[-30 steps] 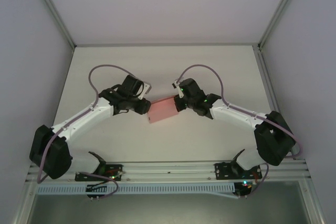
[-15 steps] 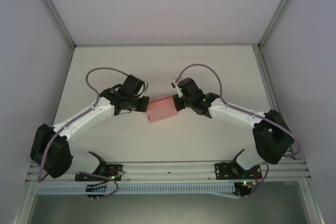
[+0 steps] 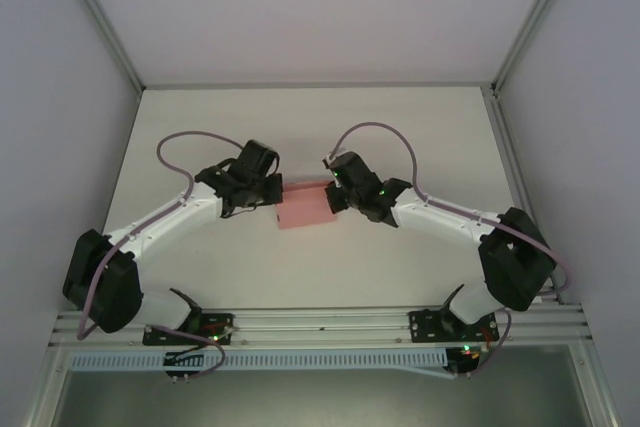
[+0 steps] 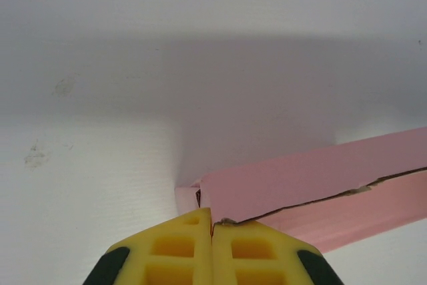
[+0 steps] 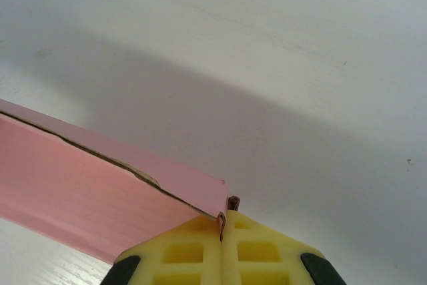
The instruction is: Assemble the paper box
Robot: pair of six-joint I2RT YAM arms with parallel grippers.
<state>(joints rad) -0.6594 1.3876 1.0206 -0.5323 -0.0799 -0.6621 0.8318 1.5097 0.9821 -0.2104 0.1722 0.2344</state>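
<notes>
Two grippers flank the paper box at the centre of the top external view, the left gripper at its left end and the right gripper at its right end. In the left wrist view, the left gripper at bottom centre is clamped on a corner of the paper box, which runs to the right edge. In the right wrist view, the right gripper at bottom centre pinches a corner of the paper box, which runs to the left edge.

White table, faint smudges on its surface, pink paper box near its middle, contact unclear
</notes>
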